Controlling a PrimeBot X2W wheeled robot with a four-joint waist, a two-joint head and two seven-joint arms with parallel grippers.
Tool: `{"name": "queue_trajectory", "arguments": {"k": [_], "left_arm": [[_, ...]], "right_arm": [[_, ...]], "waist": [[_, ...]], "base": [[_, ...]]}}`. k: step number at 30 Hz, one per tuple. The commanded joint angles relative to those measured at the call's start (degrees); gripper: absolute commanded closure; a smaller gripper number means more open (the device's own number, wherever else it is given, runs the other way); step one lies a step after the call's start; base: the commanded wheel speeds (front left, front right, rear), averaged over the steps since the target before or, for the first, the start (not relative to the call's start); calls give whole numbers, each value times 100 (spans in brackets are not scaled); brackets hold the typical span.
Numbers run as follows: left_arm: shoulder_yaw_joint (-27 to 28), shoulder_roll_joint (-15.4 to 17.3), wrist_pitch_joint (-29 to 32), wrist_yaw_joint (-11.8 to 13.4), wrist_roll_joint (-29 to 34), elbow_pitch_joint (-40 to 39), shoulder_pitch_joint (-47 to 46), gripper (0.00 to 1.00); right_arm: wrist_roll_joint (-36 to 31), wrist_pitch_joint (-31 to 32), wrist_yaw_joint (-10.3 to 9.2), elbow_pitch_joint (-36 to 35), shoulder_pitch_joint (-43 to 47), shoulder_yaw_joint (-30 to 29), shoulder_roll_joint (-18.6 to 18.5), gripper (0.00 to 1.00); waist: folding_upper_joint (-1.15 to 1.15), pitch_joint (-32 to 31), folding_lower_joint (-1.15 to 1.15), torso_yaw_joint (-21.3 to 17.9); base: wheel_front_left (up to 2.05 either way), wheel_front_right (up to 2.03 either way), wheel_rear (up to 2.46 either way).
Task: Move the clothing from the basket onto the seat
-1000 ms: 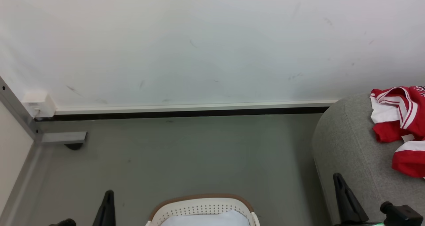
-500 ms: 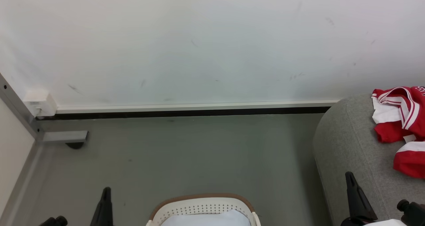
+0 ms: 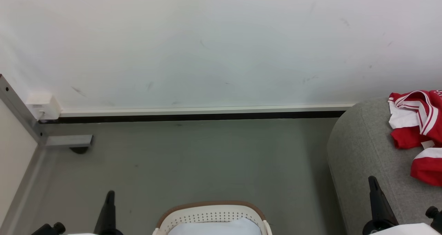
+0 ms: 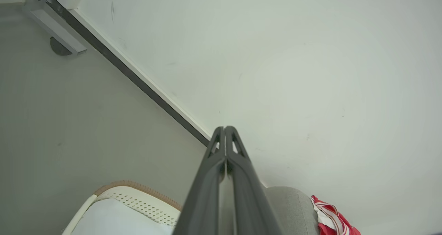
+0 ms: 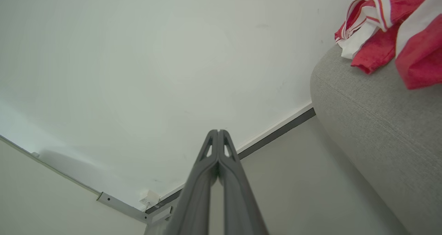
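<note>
Red clothing (image 3: 419, 131) with white panels and striped trim lies crumpled on the grey seat (image 3: 362, 148) at the right; it also shows in the right wrist view as clothing (image 5: 397, 24) on the seat (image 5: 373, 110). The cream basket (image 3: 211, 215) with a brown rim sits at the bottom centre, holding a pale lining cloth (image 3: 214, 228). My left gripper (image 3: 109, 195) is shut and empty to the left of the basket, and its joined tips show in the left wrist view (image 4: 224, 128). My right gripper (image 3: 372, 179) is shut and empty in front of the seat, tips pressed together (image 5: 218, 131).
A white wall (image 3: 207, 48) with a dark baseboard (image 3: 193, 117) runs behind grey floor (image 3: 207, 159). A metal frame post (image 3: 20, 110) with a foot bracket (image 3: 69, 140) and a white box (image 3: 43, 106) stands at the left.
Both grippers have stayed at about the same height in the head view, the right one drifting right. The camera has shifted slightly to the left. The clothing has not moved on the seat.
</note>
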Motion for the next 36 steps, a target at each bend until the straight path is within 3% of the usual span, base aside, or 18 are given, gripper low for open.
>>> {"name": "queue_trajectory", "arguments": {"k": [1, 36], "left_arm": [[47, 15, 22, -28, -152, -38, -123, 100], [265, -38, 614, -164, -2129, 156, -413, 100]], "right_arm": [[138, 35, -4, -40, -148, -52, -26, 100], [2129, 601, -8, 96, -281, -517, 31, 100]], "waist": [[0, 0, 0, 2], [0, 26, 0, 74]], "base": [[0, 0, 0], [0, 0, 0]]}}
